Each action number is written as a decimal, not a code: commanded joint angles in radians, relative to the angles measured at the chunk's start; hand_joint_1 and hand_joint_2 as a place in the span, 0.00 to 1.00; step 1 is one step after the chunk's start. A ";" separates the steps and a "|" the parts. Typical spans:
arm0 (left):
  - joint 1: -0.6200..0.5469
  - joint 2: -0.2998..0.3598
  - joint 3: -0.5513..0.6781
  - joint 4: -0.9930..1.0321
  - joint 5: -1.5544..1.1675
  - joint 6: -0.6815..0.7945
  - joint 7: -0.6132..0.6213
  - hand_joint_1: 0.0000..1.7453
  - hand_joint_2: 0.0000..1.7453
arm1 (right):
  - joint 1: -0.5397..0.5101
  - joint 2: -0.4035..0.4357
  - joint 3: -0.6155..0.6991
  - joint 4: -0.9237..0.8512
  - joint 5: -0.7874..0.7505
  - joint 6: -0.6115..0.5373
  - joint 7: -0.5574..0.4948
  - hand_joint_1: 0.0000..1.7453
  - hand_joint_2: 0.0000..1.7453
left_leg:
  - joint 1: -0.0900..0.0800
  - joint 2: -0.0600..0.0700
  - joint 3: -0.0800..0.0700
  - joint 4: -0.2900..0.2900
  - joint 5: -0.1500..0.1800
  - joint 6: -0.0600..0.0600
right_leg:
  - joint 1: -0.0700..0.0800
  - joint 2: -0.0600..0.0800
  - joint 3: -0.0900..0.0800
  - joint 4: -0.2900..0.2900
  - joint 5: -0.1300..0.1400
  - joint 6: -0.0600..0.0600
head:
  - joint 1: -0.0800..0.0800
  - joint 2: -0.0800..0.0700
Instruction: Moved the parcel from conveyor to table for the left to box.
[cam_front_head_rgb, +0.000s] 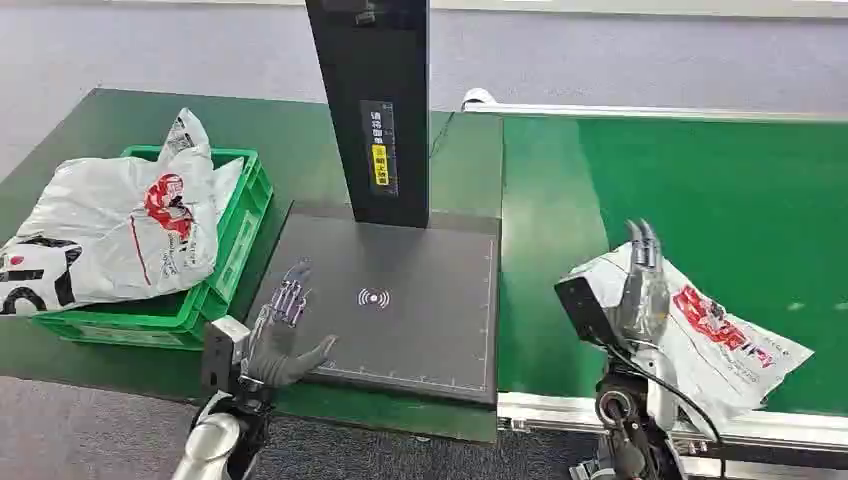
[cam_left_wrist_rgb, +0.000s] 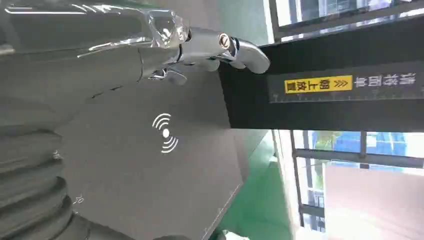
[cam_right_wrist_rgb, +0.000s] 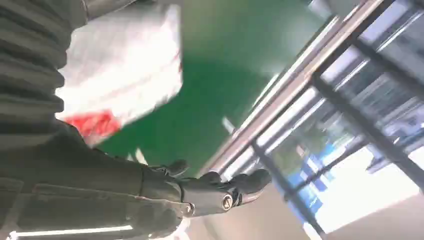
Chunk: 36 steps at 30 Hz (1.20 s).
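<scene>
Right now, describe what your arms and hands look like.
The left hand has a thick grey thumb, metallic silver-purple fingers and a black wrist block on a silver arm. The right hand has grey-silver fingers, a black wrist box and black cables running down its arm.

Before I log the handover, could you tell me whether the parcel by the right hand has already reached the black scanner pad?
No: the parcel lies on the green conveyor beside the right hand, and the scanner pad is bare.

Black scanner pad (cam_front_head_rgb: 400, 300) with upright post (cam_front_head_rgb: 372, 100); grey floor (cam_front_head_rgb: 600, 50).
</scene>
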<state>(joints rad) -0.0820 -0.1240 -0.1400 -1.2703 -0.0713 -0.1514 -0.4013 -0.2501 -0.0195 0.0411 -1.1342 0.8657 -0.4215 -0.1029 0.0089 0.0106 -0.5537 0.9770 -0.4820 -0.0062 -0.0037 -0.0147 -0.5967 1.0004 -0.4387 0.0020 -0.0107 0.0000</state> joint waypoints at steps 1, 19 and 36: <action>0.030 0.015 0.044 -0.021 -0.006 0.001 0.008 0.00 1.00 | -0.009 -0.008 -0.206 -0.036 0.109 0.100 0.097 0.00 1.00 | 0.000 0.000 0.001 -0.001 0.000 0.000 | 0.000 0.001 0.000 0.000 0.000 0.000 | 0.000 0.000; 0.007 -0.009 0.050 0.008 -0.040 -0.010 0.043 0.00 1.00 | 0.009 -0.051 -0.250 0.073 0.378 0.459 0.419 0.00 1.00 | 0.000 0.000 0.002 -0.002 0.000 0.000 | 0.000 0.001 0.001 -0.001 0.000 0.000 | 0.000 0.000; -0.011 -0.012 0.050 0.034 -0.047 0.004 0.066 0.00 1.00 | 0.013 -0.080 -0.185 0.183 0.409 0.629 0.315 0.00 1.00 | 0.001 0.001 0.001 -0.001 0.000 0.000 | 0.000 0.001 0.001 -0.001 0.000 0.000 | 0.000 0.000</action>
<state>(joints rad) -0.0571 -0.1369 -0.1038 -1.3092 -0.1148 -0.1495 -0.3437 -0.2091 -0.0935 -0.1900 -1.0888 1.3146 0.1536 0.3335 0.0092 0.0112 -0.5547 0.9768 -0.4823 -0.0062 -0.0034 -0.0146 -0.5976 1.0004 -0.4388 0.0019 -0.0111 0.0000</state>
